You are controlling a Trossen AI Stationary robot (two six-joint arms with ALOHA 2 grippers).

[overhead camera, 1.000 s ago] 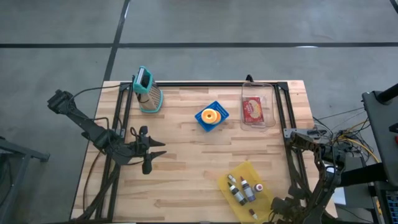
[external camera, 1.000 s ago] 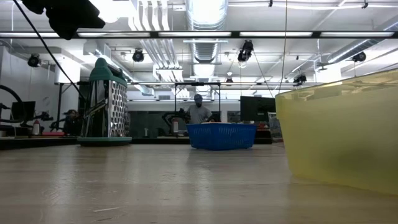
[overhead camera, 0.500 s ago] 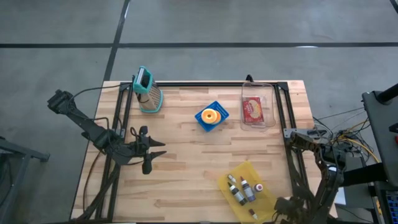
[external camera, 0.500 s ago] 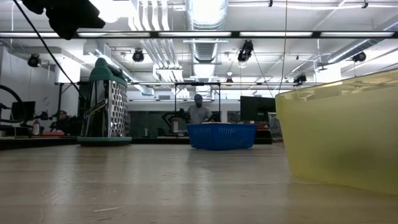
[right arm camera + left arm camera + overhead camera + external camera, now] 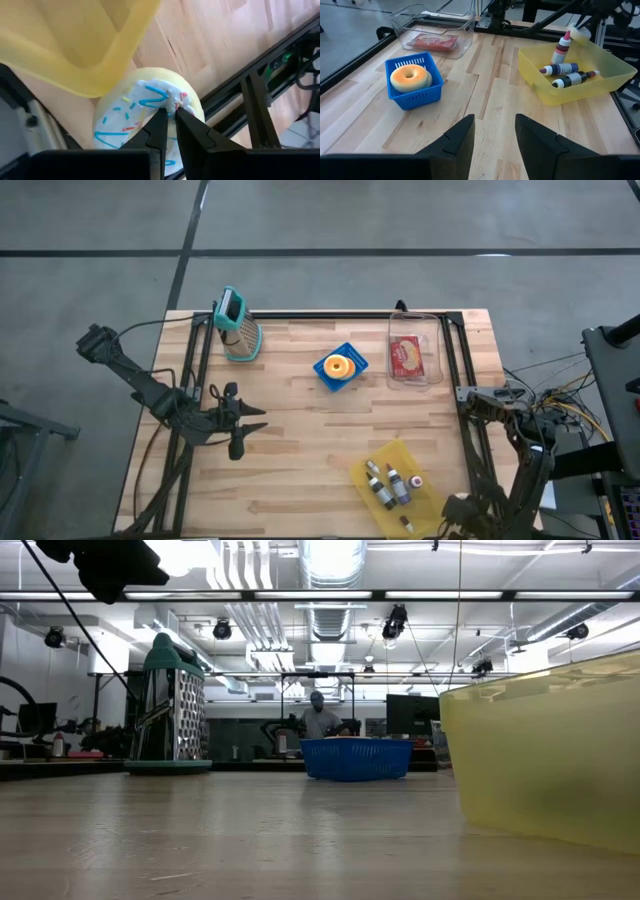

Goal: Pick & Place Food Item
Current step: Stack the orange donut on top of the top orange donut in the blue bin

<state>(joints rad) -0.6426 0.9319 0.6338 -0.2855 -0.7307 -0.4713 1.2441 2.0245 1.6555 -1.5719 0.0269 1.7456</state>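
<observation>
Right then, the right hand (image 5: pixel 169 131) sat low at the bench's (image 5: pixel 300 440) five-o'clock corner, fingers nearly together and pinched on the rim of a white-iced donut (image 5: pixel 150 117) with blue squiggles. That donut hung in the air just beside the yellow bin (image 5: pixel 75 45), at the bench edge, directly under and around the fingertips. It looked light and soft, the icing probably slick and easily marred, so a gentle pinch across the ring's thickness, as it was held there, seemed the safest hold. The left hand (image 5: pixel 492 142) waited at nine o'clock, fingers apart and holding nothing, facing the blue basket (image 5: pixel 415 95) where an orange-glazed donut (image 5: pixel 410 77) rested near bench centre.
</observation>
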